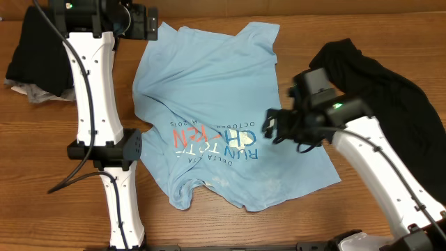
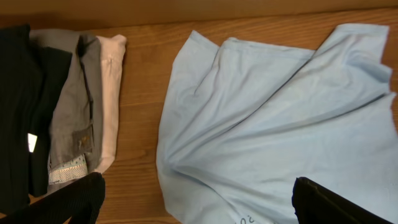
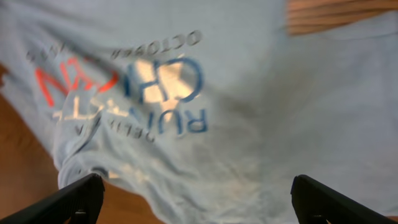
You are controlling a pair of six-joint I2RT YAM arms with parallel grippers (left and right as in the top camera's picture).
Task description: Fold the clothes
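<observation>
A light blue T-shirt [image 1: 223, 111] with a blue and orange print lies crumpled and spread on the wooden table. It also shows in the left wrist view [image 2: 267, 118] and in the right wrist view [image 3: 205, 106]. My left gripper [image 1: 150, 24] is open and empty at the shirt's far left corner, above the shirt's edge [image 2: 196, 205]. My right gripper [image 1: 275, 127] is open and empty, over the shirt's right side near the print [image 3: 196, 199].
A black garment [image 1: 380, 77] is heaped at the right. A stack of folded clothes [image 1: 38, 59], black, grey and pale pink, lies at the far left, and shows in the left wrist view [image 2: 68, 106]. Bare wood [image 1: 70, 202] shows at the front left.
</observation>
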